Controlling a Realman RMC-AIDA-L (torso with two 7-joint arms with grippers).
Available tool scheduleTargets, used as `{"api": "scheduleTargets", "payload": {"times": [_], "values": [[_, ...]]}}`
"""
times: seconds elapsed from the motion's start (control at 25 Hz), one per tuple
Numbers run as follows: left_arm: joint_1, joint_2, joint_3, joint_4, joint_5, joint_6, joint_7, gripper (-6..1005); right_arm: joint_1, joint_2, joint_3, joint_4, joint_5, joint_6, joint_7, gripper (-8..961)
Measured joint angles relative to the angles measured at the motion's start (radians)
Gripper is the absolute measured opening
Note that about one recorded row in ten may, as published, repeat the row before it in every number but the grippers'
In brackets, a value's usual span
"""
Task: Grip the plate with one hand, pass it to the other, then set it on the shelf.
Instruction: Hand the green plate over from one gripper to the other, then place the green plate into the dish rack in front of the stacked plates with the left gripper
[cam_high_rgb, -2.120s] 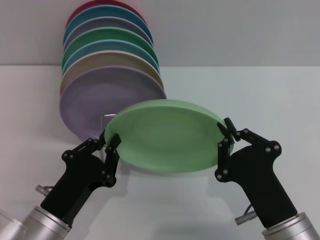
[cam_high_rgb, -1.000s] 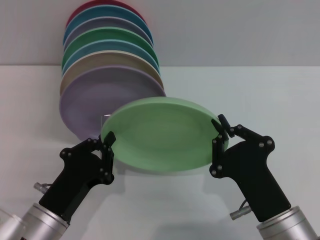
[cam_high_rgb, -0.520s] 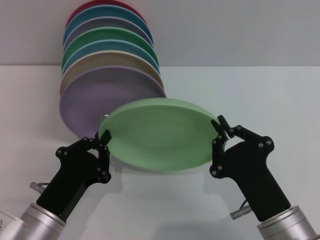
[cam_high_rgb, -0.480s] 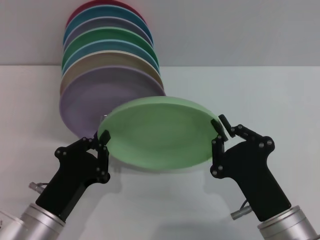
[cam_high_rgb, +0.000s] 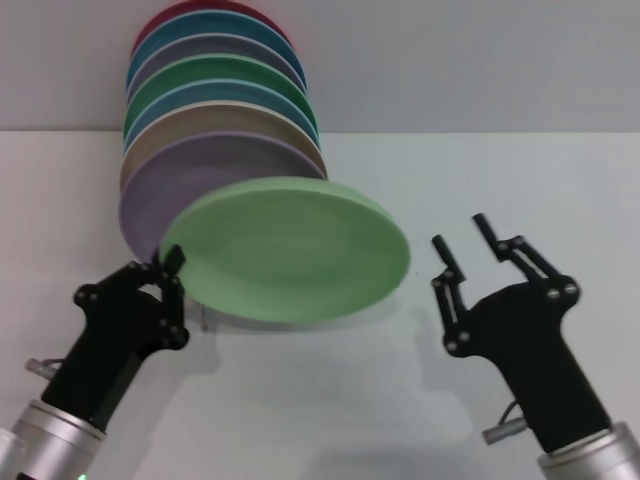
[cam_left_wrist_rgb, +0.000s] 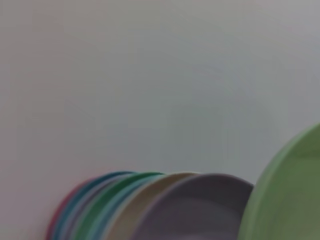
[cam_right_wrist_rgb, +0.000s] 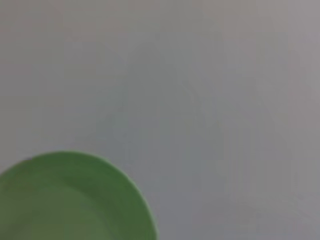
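Near the counter's far-left corner, our left pincer (cam_high_rgb: 172, 262) held the plate (cam_high_rgb: 285, 263) by its rim just before the shelf (cam_high_rgb: 205, 318); our right pincer (cam_high_rgb: 462, 247) stood open, empty. Handover done; racking remained.

Head camera looks down; all views share the plate (cam_high_rgb: 290, 262).

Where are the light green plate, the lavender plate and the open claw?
light green plate (cam_high_rgb: 290, 250), head view, its centre.
lavender plate (cam_high_rgb: 160, 185), head view, upper face.
right gripper (cam_high_rgb: 464, 235), head view, gap between fingertips.
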Motion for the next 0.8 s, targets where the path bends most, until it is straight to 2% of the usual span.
{"api": "scheduleTargets", "payload": {"times": [0.16,0.32,0.36,0.56,0.8], "values": [[0.020,0.005,-0.044,0.006,0.000,0.059,-0.005,38,-0.022,-0.002,-0.022,0.001,-0.001,-0.075,0.019,225],[0.038,0.008,-0.053,0.005,0.000,0.119,-0.012,38,-0.027,-0.002,-0.035,-0.011,0.005,-0.076,0.022,319],[0.046,0.010,-0.054,0.007,0.000,0.165,-0.015,39,-0.025,0.000,-0.036,-0.028,0.010,-0.063,0.033,319],[0.051,0.013,-0.072,0.019,0.001,0.236,-0.045,39,-0.006,0.002,-0.027,-0.063,0.020,-0.019,0.070,318],[0.041,0.011,-0.109,0.041,0.003,0.257,-0.042,39,0.009,0.004,-0.030,-0.083,0.047,-0.006,0.070,318]]}}
